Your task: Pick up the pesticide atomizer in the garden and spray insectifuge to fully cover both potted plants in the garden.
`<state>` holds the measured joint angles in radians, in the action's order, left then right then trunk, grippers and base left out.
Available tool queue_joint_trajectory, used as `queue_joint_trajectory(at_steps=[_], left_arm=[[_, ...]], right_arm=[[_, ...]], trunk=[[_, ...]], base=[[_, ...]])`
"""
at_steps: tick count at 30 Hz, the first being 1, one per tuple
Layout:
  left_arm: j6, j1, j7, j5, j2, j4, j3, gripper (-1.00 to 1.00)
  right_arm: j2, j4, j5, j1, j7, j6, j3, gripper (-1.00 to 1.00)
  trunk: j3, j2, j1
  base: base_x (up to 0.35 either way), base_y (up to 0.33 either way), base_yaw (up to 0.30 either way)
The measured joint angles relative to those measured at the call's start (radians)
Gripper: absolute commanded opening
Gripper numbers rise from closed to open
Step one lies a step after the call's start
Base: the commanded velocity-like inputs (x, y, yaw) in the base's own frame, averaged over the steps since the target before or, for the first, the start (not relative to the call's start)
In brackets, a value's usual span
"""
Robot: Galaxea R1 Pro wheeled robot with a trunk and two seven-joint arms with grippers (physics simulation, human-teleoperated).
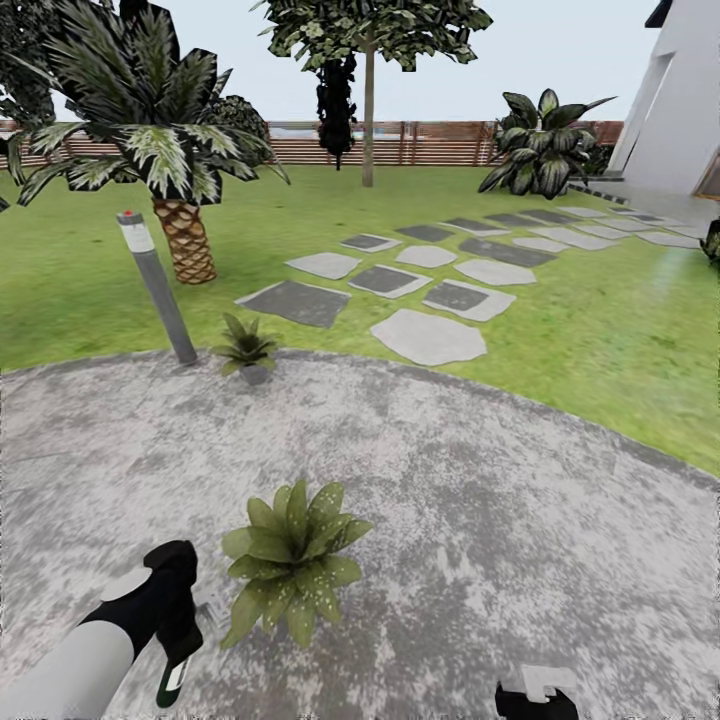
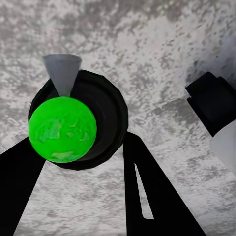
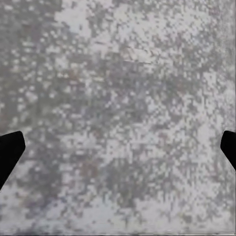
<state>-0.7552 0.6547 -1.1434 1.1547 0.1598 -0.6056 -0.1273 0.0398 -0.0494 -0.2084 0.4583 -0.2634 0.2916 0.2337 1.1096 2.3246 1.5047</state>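
Note:
My left gripper (image 1: 185, 650) sits low at the left of the head view, shut on the pesticide atomizer (image 2: 103, 113). In the left wrist view it is a dark round body with a bright green ball and a grey cone nozzle, held between the two black fingers (image 2: 152, 196). A whitish bit of the atomizer (image 1: 211, 606) pokes out toward the near potted plant (image 1: 290, 560), just right of the gripper. The second potted plant (image 1: 246, 347) stands farther off at the patio's edge in its grey pot. My right gripper (image 1: 535, 695) hangs open over bare paving, fingertips (image 3: 10, 152) wide apart.
A grey bollard lamp (image 1: 157, 290) leans just left of the far plant, with a scaly-trunked palm (image 1: 186, 240) behind it. Stepping stones (image 1: 430, 335) cross the lawn (image 1: 620, 330) toward a white building (image 1: 680, 110). The mottled patio (image 1: 500, 500) spreads ahead and to the right.

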Motion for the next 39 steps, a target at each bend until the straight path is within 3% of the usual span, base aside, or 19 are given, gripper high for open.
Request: queue_joint_trajectory(at_steps=[7, 16, 21, 28, 34, 39], left_arm=[[-0.002, 0.004, -0.001, 0.001, 0.000, 0.000, 0.000, -1.00], [-0.001, -0.003, 0.003, 0.003, -0.005, -0.002, -0.001, -1.00], [-0.001, -0.012, 0.075, 0.027, 0.001, 0.007, -0.004, -1.00], [0.002, -0.013, 0.073, 0.017, -0.004, 0.017, 0.002, -1.00], [0.015, -0.067, 0.071, 0.015, 0.025, 0.028, 0.011, -1.00], [0.024, -0.101, 0.076, 0.003, 0.023, 0.028, 0.012, -1.00]], right_arm=[[0.000, 0.000, 0.000, 0.000, 0.000, -0.001, 0.000, 1.00], [0.000, 0.000, -0.001, 0.000, 0.001, -0.001, 0.000, 1.00], [0.000, 0.000, 0.000, 0.000, 0.000, 0.000, 0.000, 1.00], [0.000, 0.000, 0.000, 0.000, 0.000, 0.000, 0.000, 1.00], [0.000, 0.001, 0.001, 0.000, 0.003, 0.001, 0.001, 1.00], [0.000, 0.002, 0.002, 0.000, 0.003, 0.001, 0.001, 1.00]], trunk=[[0.000, 0.000, 0.000], [0.000, 0.000, -0.001], [0.000, 0.000, 0.000], [0.000, 0.000, 0.000], [0.000, 0.000, 0.000], [0.000, 0.000, 0.000]], base=[[-0.206, 0.213, -0.093], [0.152, 0.292, -0.260], [0.011, 0.115, -0.263], [0.000, 0.004, -0.126], [0.000, 0.000, -0.002], [0.000, 0.000, 0.000]])
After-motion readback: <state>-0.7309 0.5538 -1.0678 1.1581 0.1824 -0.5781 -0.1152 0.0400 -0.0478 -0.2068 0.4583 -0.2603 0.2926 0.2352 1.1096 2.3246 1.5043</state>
